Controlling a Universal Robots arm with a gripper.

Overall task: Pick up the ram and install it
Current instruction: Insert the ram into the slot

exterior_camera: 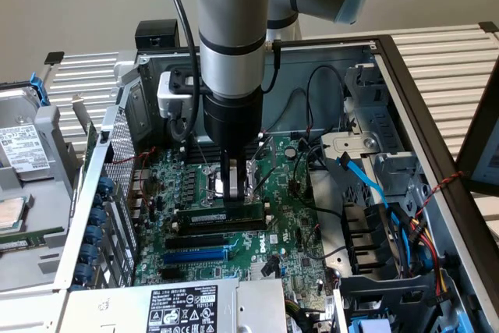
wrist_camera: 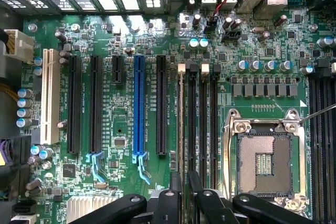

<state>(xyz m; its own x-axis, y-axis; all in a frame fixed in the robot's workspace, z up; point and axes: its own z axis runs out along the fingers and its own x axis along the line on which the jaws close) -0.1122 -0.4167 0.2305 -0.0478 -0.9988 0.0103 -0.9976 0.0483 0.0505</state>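
Near CPU socket, ram standing edge-up in bank's outermost black slot; gripper hovering over it, fingers slightly parted, pinching nothing; install step underway; seating likely calling for straight downward press.

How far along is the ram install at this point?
Done: the ram stands on edge in a memory slot near the CPU socket. In hand: nothing gripped; the gripper hangs right over it, fingers apart on either side. Left: whether it is pressed fully home and clipped cannot be told.
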